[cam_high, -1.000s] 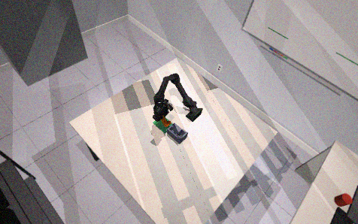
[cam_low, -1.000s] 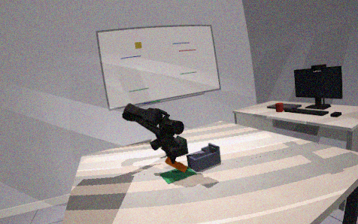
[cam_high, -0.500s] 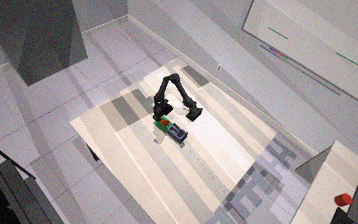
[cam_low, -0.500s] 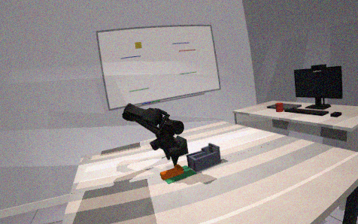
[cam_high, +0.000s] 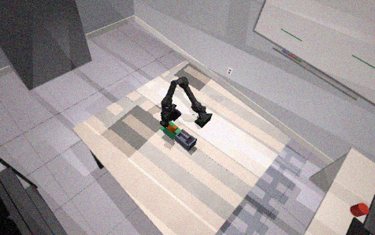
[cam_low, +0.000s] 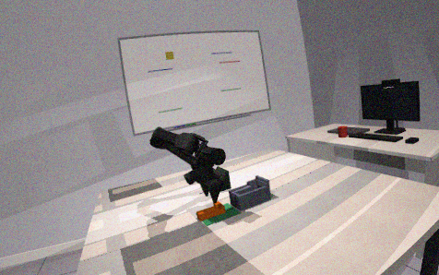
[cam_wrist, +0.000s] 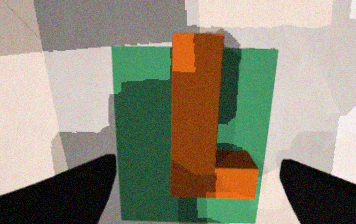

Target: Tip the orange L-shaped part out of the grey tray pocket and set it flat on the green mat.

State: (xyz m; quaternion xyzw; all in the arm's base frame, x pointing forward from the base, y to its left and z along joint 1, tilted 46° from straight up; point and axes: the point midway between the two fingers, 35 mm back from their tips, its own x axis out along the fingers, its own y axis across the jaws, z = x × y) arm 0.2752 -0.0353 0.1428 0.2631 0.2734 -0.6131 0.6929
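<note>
The orange L-shaped part (cam_high: 172, 128) (cam_low: 210, 212) (cam_wrist: 195, 115) lies on the green mat (cam_high: 167, 132) (cam_low: 217, 221) (cam_wrist: 145, 150). In the wrist view its long bar runs up the image, its far end reaching slightly past the mat's edge, and its short foot points right. It looks flat. My gripper (cam_wrist: 198, 165) is open and empty, with its fingers wide apart on either side of the foot end; in the exterior view the fingertips are just above the part. The grey tray (cam_high: 186, 139) (cam_low: 251, 198) stands beside the mat, and the part is out of it.
The tray's raised walls stand close to the mat and the arm. The wooden table (cam_high: 220, 165) (cam_low: 323, 203) carries all of these. A whiteboard (cam_low: 194, 83) hangs on the wall, and a separate desk holds a red mug (cam_high: 359, 210) (cam_low: 342, 132) and a monitor (cam_low: 390, 102).
</note>
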